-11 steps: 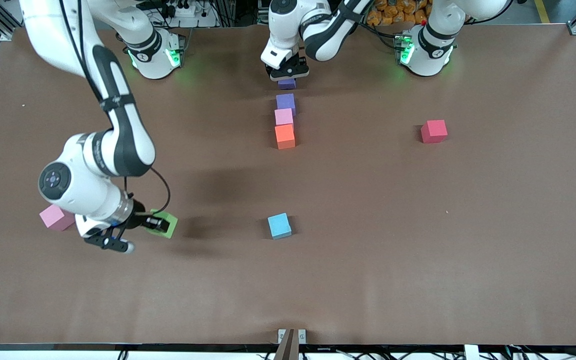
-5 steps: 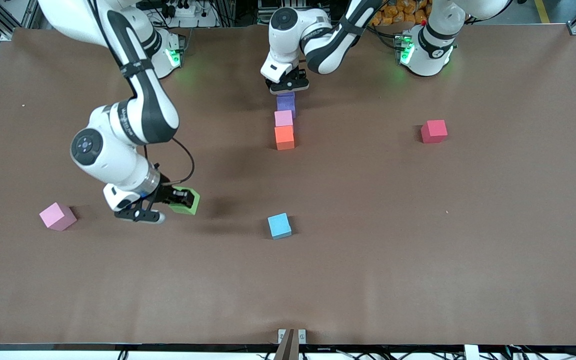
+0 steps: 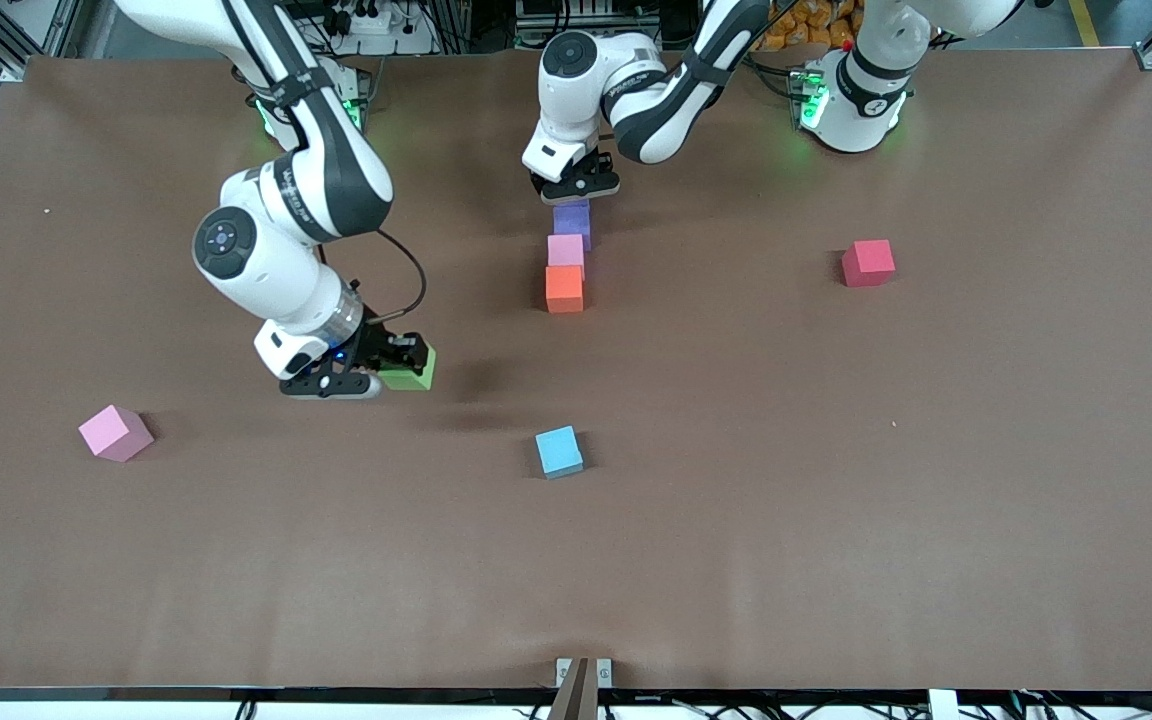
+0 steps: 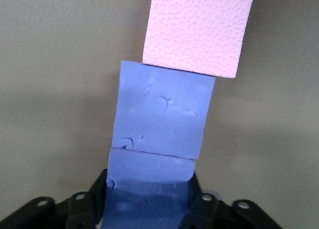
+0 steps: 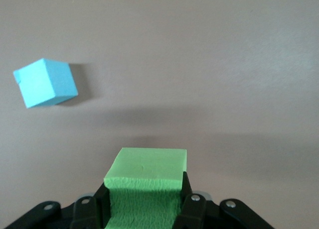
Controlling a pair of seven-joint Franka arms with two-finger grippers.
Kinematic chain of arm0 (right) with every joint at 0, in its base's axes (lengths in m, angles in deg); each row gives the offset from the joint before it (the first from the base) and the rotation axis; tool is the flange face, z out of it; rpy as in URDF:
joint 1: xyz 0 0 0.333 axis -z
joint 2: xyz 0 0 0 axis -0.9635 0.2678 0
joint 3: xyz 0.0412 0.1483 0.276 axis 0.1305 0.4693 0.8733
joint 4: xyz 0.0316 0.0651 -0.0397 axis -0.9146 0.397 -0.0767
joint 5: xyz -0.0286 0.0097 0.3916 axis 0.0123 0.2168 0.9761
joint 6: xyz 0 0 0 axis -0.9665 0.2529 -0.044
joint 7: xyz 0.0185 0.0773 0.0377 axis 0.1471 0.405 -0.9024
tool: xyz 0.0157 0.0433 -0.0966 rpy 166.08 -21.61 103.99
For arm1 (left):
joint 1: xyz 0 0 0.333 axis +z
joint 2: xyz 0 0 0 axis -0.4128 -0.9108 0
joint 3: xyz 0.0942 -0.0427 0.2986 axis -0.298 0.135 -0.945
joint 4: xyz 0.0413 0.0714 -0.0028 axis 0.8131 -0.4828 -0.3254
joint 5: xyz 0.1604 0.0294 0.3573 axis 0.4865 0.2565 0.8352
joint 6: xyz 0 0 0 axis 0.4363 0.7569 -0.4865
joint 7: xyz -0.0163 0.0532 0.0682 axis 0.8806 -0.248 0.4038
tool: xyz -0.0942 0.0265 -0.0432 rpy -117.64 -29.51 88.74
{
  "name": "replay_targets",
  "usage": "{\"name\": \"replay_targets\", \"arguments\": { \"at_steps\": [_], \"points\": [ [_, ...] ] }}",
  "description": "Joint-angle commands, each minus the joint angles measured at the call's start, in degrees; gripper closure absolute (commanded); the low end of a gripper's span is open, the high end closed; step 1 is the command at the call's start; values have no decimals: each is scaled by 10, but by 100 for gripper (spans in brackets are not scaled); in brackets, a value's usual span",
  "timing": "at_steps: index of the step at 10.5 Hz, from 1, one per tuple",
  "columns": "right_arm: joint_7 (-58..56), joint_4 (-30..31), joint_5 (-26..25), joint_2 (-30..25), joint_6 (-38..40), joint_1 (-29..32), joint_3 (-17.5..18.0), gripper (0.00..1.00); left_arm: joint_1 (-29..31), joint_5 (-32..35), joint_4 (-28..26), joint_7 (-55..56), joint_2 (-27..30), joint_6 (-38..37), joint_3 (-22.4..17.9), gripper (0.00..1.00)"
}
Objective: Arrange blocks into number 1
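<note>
A row runs across the table's middle: an orange block [image 3: 564, 288] nearest the front camera, then a pink block [image 3: 566, 250] [image 4: 197, 30], then a purple block [image 3: 572, 219] [image 4: 162, 112]. My left gripper [image 3: 576, 187] [image 4: 148, 189] is opening around the second purple block [image 4: 149, 176], which abuts the row's purple end; in the front view the hand hides it. My right gripper [image 3: 388, 366] [image 5: 144, 194] is shut on the green block [image 3: 412, 369] [image 5: 145, 179], over bare table. The light blue block [image 3: 559, 451] [image 5: 46, 82] lies nearer the camera.
A red block [image 3: 868, 262] sits toward the left arm's end. A second pink block [image 3: 115, 432] lies toward the right arm's end. The brown table [image 3: 836, 500] is bare around them.
The right gripper has carried the green block from beside the lone pink block toward the table's middle. The left gripper brought its purple block against the row, which slid slightly nearer the camera.
</note>
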Motion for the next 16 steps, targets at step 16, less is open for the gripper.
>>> {"name": "replay_targets", "arguments": {
  "at_steps": [16],
  "points": [
    [119,-64,-3,102,-40,-127,8,50,324,68,119,-178,96,-218,-2,0]
  ]
}}
